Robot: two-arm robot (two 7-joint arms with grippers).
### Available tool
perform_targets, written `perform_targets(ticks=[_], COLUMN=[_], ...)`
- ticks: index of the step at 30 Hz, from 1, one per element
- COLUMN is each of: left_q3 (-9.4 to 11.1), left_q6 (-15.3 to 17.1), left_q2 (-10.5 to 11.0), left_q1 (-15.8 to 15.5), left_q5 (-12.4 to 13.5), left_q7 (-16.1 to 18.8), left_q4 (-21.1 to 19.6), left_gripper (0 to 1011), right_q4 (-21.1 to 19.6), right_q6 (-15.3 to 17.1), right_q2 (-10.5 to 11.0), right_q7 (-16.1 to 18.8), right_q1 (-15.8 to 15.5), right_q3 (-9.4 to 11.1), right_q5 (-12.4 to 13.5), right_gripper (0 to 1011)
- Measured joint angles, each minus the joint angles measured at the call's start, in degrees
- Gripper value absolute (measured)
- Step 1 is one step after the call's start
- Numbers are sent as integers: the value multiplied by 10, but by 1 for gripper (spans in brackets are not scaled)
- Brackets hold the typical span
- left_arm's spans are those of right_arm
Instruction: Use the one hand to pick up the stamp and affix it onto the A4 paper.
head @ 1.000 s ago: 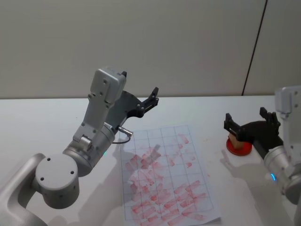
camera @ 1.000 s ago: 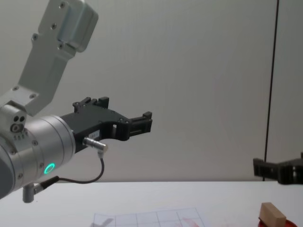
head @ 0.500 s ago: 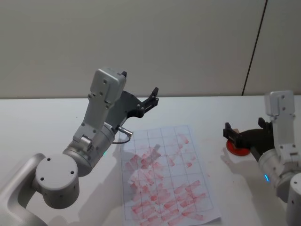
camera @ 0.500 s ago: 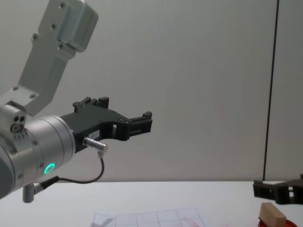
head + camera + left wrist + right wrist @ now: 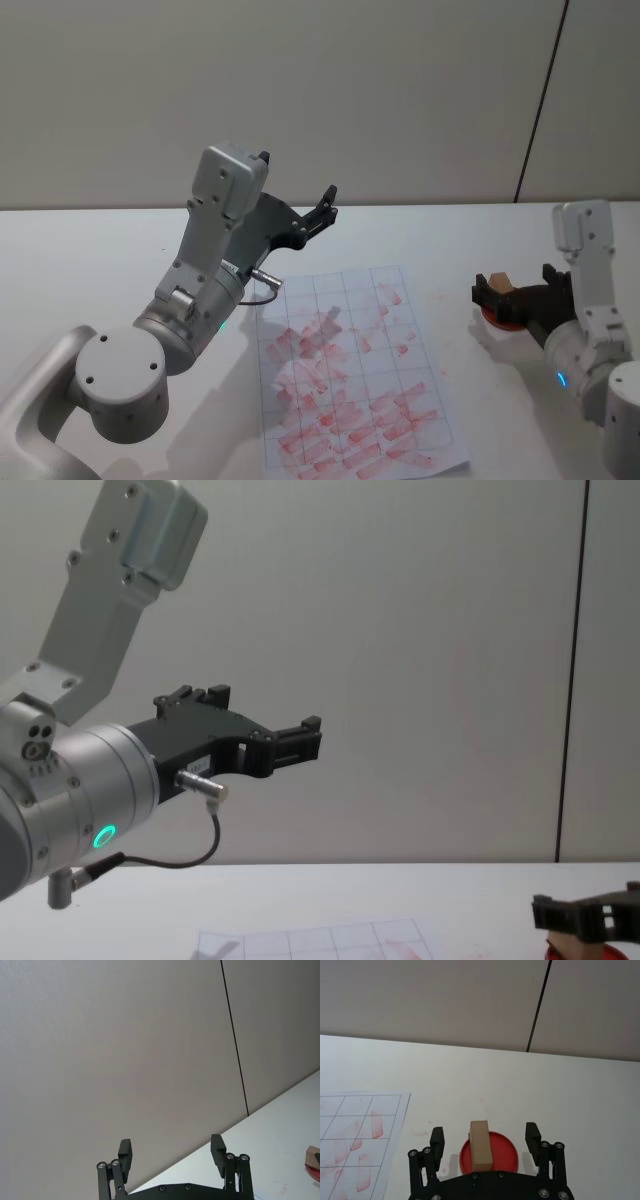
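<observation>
White tabletop (image 5: 80,260), grey wall behind. We note the right pincer (image 5: 516,282) open, straddling the stamp (image 5: 480,1146) with gaps either side. The stamp stands on a red pad (image 5: 506,1154), right of the A4 paper (image 5: 350,370). Left pincer (image 5: 171,1146) open, raised.

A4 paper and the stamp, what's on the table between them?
Bare white table in the head view. In the right wrist view, one finger of the open right hand sits between the A4 paper and the stamp. Left hand is parked aloft.
</observation>
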Motion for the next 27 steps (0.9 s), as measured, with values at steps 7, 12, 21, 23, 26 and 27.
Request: perform_targets(ticks=[7,12,21,23,26,27], left_q3=[0,0,0,0,0,0], left_q6=[0,0,0,0,0,0], left_q2=[0,0,0,0,0,0], left_q1=[0,0,0,0,0,0], left_q5=[0,0,0,0,0,0], left_q7=[0,0,0,0,0,0], left_q4=[0,0,0,0,0,0], left_gripper=[1001,1001,1001,1001,1001,1001], right_q4=[22,37,52,55,58,58], right_q6=[4,8,10,10,9,8], right_q2=[-4,-6,-9,-10,-11,-11], right_q7=[8,12,18,20,22,22], right_q1=[9,15,22,23,25,25], right_q3=[3,6,9,10,10,10], right_q5=[0,1,2,2,2,2], right_gripper=[879,729,464,405,305,257])
